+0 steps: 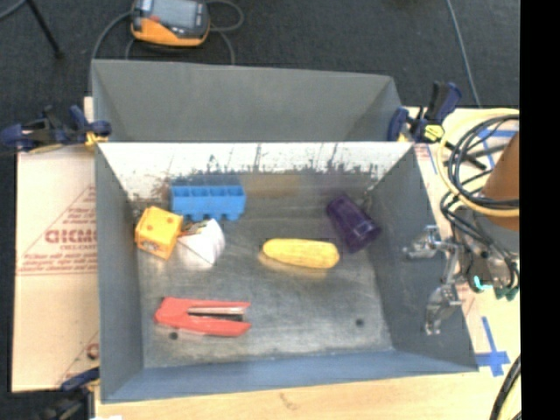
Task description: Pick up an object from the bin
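My gripper (423,285) hangs over the bin's right sloping wall, open, with nothing between its metal fingers. Nearest to it, to the left, a purple cup (352,222) lies on its side near the back right of the bin floor. A yellow corn cob (300,253) lies in the middle of the floor, left of the cup. Neither thing touches the gripper.
Along the back left sits a blue toothed block (207,200), with a yellow cube (158,231) and a white wedge-shaped piece (202,241) just in front of it. A red flat tool (203,316) lies at the front left. The arm and its cables stand beyond the right rim.
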Tool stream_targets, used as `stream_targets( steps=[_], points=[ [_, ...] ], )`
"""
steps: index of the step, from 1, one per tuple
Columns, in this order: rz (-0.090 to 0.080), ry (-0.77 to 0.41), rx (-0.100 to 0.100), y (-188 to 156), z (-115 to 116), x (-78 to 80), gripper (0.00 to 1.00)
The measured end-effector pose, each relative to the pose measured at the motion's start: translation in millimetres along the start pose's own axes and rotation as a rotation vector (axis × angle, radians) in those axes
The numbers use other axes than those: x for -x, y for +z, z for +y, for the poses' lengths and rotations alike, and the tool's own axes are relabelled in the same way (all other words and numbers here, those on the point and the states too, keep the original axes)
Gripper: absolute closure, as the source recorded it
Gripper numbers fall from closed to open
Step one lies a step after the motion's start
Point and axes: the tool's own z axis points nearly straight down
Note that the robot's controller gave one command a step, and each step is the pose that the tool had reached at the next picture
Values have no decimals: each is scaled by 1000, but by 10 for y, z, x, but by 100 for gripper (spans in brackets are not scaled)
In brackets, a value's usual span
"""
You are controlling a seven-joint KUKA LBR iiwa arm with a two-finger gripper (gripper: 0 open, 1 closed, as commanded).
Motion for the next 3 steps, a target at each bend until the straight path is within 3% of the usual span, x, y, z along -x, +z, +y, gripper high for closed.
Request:
stream_targets(
  steps=[1,2,3],
  points=[
    [-7,-3,-2,-34,5,17,0],
    [-13,-27,-3,581,57,71,0],
    [-9,-32,-2,1117,171,75,0]
  ],
)
